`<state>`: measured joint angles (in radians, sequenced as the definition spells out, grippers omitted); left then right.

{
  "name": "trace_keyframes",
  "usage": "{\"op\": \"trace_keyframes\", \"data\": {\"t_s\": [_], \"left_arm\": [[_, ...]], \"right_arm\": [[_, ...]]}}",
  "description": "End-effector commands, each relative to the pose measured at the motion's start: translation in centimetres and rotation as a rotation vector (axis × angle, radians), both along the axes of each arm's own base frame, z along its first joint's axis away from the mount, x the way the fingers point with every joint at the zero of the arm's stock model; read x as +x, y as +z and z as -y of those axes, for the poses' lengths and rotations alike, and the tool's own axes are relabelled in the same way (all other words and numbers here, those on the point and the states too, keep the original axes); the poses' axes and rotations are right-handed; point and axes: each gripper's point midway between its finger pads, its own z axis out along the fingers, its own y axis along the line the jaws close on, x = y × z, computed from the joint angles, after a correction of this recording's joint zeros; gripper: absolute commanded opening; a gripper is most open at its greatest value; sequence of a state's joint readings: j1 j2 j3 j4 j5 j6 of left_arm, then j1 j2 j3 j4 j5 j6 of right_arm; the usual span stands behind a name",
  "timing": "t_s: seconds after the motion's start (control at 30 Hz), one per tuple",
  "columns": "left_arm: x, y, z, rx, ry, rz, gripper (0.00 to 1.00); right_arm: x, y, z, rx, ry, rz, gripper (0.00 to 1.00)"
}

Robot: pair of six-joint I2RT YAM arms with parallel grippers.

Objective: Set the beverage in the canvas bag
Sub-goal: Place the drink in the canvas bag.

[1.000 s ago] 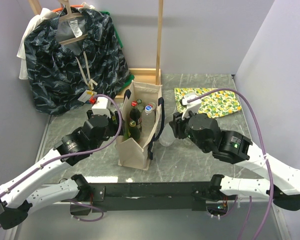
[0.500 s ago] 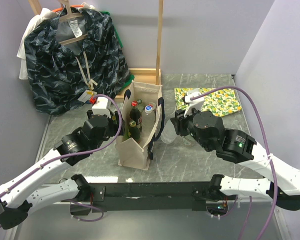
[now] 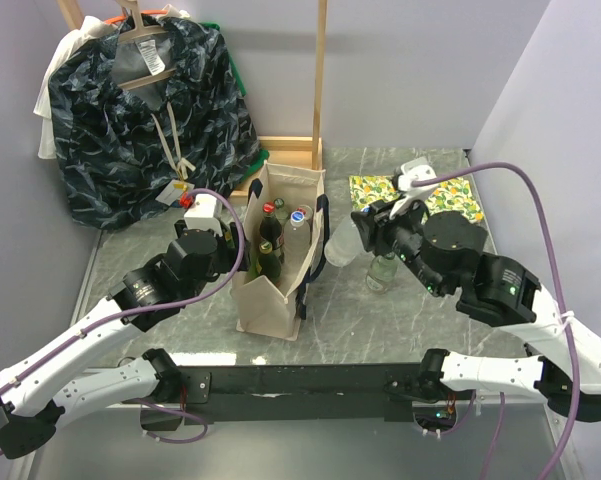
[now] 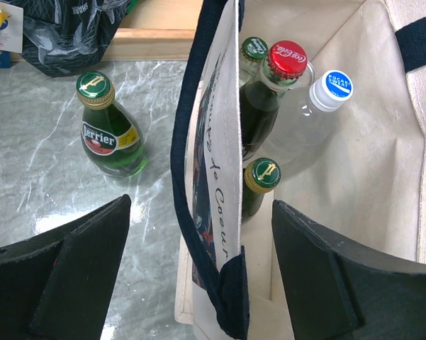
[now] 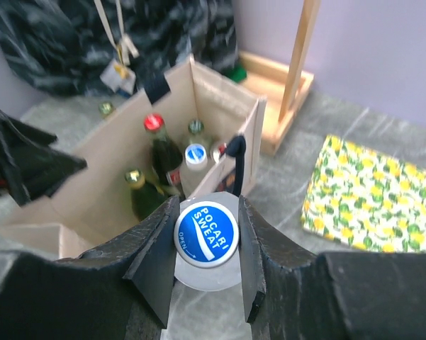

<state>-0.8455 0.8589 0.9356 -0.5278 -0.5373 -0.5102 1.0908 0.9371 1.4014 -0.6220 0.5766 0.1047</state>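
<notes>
You're in a lab-style robot test cell, not a home: plain lilac walls [image 3: 430,60] box in the marbled table [image 3: 380,320] bearing the canvas bag [image 3: 265,305], a wooden garment rack [image 3: 321,70] stands behind that bag, and a black mounting rail [image 3: 300,382] runs before it.
</notes>
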Motion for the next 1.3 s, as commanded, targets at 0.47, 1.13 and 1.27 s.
{"op": "trace_keyframes", "data": {"t_s": [0.47, 1.13, 1.27], "left_arm": [[-0.2, 1.1, 0.2, -0.043, -0.018, 0.027, 0.68], [-0.2, 0.9, 0.0, -0.040, -0.009, 0.026, 0.10], [-0.2, 1.0, 0.0, -0.041, -0.005, 0.024, 0.02]], "right_arm": [[-0.1, 13.4, -0.6, 0.297, 0.037, 0.245, 0.00], [1.2, 14.2, -7.6, 0.214, 0.186, 0.271, 0.00], [1.7, 12.9, -9.7, 0.197, 0.218, 0.239, 0.00]]}}
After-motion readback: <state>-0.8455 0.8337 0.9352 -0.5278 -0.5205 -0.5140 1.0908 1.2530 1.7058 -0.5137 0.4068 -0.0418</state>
